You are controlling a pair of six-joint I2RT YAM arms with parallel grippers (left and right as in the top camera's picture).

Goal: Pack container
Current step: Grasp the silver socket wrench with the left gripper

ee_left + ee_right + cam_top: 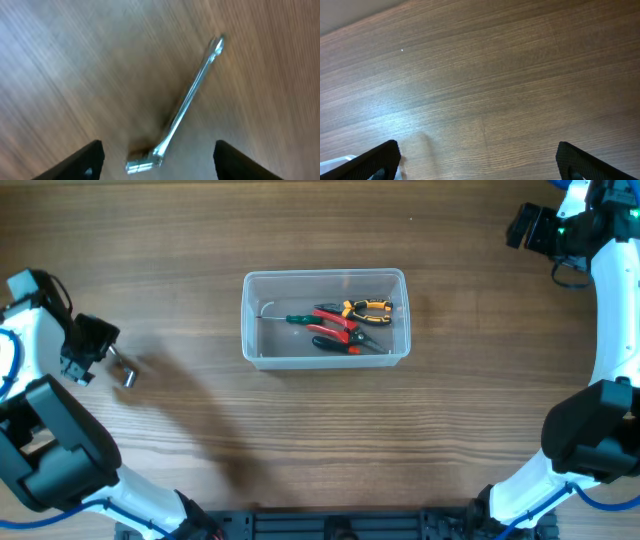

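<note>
The clear plastic container (325,317) stands in the middle of the table. It holds red-handled pliers (332,323), orange-handled pliers (368,307), a green-handled tool (300,318) and a black-handled tool. A silver L-shaped wrench (123,371) lies on the wood at the far left; it also shows in the left wrist view (182,107). My left gripper (157,162) is open above the wrench, its fingers either side of the short bent end. My right gripper (480,160) is open and empty over bare wood at the far right back.
A corner of the container shows at the bottom left of the right wrist view (340,167). The table's far edge runs along the top left of that view.
</note>
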